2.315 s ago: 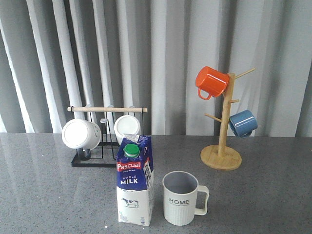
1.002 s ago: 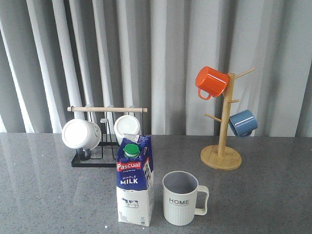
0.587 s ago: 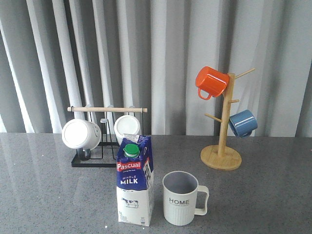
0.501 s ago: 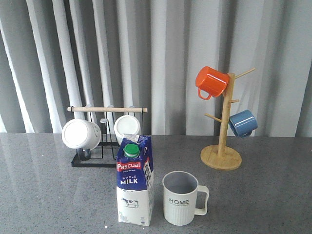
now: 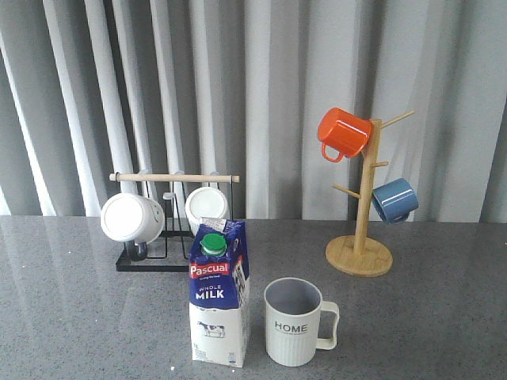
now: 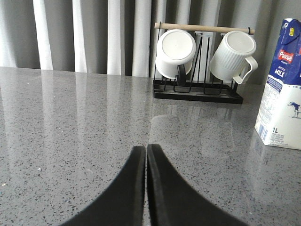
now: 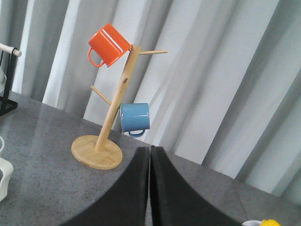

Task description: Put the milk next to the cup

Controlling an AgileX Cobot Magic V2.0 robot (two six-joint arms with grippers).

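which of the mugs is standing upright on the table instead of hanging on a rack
The ribbed grey-white HOME mug, standing beside the milk carton. The two white mugs, the orange mug and the blue mug all hang on racks.

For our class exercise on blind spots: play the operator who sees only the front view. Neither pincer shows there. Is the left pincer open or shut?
Observer: The left pincer is shut, fingers pressed together, nothing between them.
Operator: And the other arm's?
Observer: The right pincer is shut too and empty, facing the wooden mug tree.
Operator: Is anything outside my frame?
Observer: Yes, a small yellow-and-white object at the edge of the right wrist view; too cropped to identify.
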